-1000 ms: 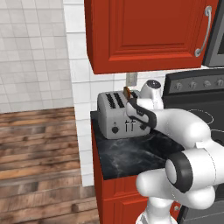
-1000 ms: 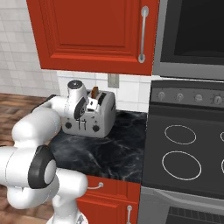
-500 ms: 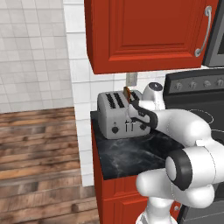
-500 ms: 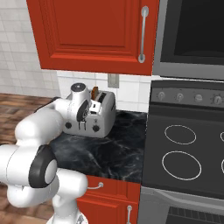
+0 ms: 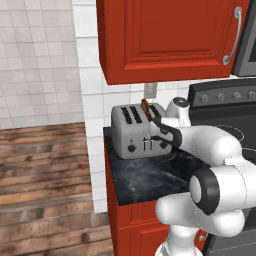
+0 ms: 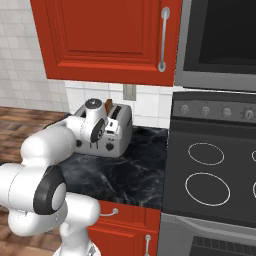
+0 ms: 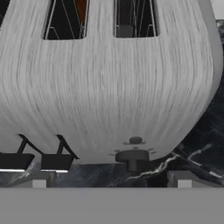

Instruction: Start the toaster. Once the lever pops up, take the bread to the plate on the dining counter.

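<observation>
From my left base view, the tan, brown-crusted bread slice [image 5: 145, 106] stood up out of the boxy silver-grey four-slot toaster [image 5: 134, 134]. My hand view showed the two flat dark levers [image 7: 56, 161] and a round black knob [image 7: 132, 156], and the two-finger gripper [image 7: 110, 180] spread wide with nothing between its tips.

Red wall cabinet [image 5: 165, 37] above black marble counter [image 5: 145, 175] — black stove [image 6: 215, 175] beside it.

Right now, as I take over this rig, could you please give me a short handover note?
Gripper: open, empty, hovering close in front of the toaster, fingertips low near its levers.
Toaster: on the black counter left of the stove.
Bread: standing in a toaster slot, its top sticking out.
Done: approach to the toaster front.
Left: press a lever, wait for the pop, carry the bread to the plate.
</observation>
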